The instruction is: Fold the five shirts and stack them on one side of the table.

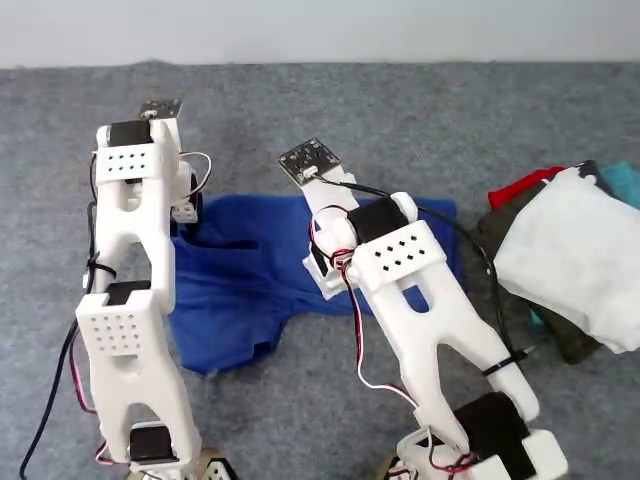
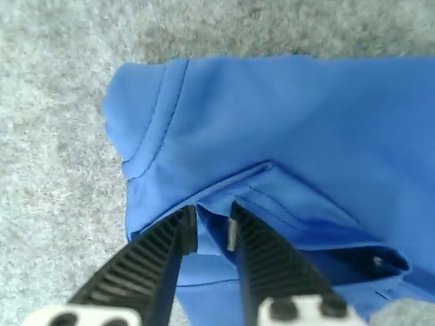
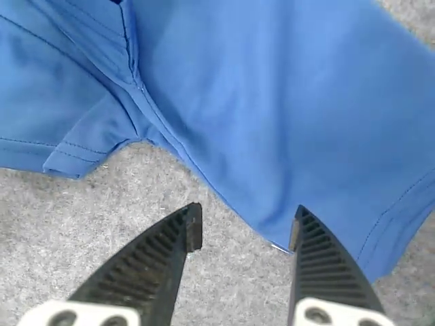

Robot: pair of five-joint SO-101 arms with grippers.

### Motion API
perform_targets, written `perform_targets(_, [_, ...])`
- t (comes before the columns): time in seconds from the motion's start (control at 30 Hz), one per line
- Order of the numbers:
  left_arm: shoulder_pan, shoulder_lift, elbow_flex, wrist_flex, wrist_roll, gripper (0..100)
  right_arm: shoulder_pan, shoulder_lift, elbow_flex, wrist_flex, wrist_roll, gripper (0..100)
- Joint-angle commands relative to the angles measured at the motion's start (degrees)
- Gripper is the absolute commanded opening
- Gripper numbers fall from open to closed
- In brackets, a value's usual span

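A blue shirt (image 1: pixel 240 290) lies crumpled on the grey table (image 1: pixel 450 130) between the two arms. In the left wrist view the left gripper (image 2: pixel 209 227) is closing on a raised fold of the blue shirt (image 2: pixel 285 122), near a sleeve hem. From above, this gripper (image 1: pixel 186 214) sits at the shirt's left edge. The right gripper (image 3: pixel 246 227) stands open just above the hem of the blue shirt (image 3: pixel 272 102), one finger over bare table and the other over cloth. In the high view the right arm (image 1: pixel 400 260) hangs over the shirt's right half.
At the table's right edge lies a loose pile of shirts: a white one (image 1: pixel 575 255) on top, with red (image 1: pixel 520 187), teal (image 1: pixel 622 180) and dark olive (image 1: pixel 500 225) cloth beneath. Bare grey surface lies behind the blue shirt and in front of it.
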Motion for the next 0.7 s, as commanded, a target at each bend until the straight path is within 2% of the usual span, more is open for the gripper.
perform_targets(0.0, [0.26,-1.32,-2.15,1.14,-0.53,2,0.13,0.04,-2.29,0.66,-0.62,22.0])
perform_targets(0.67, [1.32,-1.14,-0.22,1.14,-3.43,1,0.04,0.04,-2.2,0.75,-0.79,22.0])
